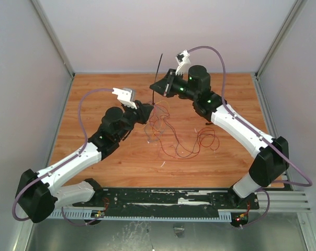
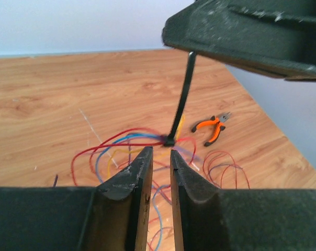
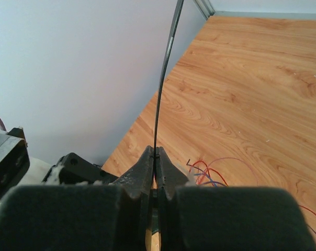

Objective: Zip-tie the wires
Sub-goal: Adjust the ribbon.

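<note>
Zip tie [image 2: 182, 94] clamped in right jaws, left jaws slightly parted, seemingly empty, near wires [image 2: 142, 141]

no legible txt, no labels, nos. or signs

Black zip tie [image 2: 183, 94], red-blue-yellow wires [image 2: 137, 143] (orange-handled pliers [image 2: 210, 127])

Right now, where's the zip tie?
In the top view the zip tie stands upright at the back middle, pinched by the right hand, its lower end at the wires.
</note>
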Robot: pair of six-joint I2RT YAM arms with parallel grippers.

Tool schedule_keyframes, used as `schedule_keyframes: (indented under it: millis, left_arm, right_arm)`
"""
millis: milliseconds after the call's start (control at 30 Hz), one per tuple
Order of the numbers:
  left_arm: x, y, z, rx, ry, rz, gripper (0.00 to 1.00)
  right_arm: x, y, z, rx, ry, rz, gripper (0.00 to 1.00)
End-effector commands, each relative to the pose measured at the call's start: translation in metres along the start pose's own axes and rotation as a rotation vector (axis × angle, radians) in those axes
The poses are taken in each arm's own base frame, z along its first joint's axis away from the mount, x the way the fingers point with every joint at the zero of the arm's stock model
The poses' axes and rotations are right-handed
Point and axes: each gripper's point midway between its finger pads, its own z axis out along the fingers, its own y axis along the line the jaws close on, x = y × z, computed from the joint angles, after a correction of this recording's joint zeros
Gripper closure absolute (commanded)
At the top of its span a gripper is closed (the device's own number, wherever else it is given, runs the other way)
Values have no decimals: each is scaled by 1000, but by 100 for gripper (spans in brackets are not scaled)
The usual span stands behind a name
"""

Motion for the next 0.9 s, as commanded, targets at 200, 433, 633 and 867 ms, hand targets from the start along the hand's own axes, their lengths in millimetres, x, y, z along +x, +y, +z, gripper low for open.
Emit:
schedule_keyframes:
  millis: [200, 433, 633, 867]
  left_arm:
    - [-24, -12, -8, 45, -21, -8, 55]
    - [-43, -25, -10, 90, -64, -30, 52]
    - [-50, -30, -5, 110, -78, -34, 55]
    - [-37, -29, 9, 96, -39, -43, 59]
  right_arm:
    - [-10, 20, -22, -69, -39, -42, 100]
    - [-6, 20, -22, -70, -28, -38, 100]
    - [-7, 21, -21, -71, -34, -38, 100]
    - [-8, 27, -23, -89, -38, -37, 100]
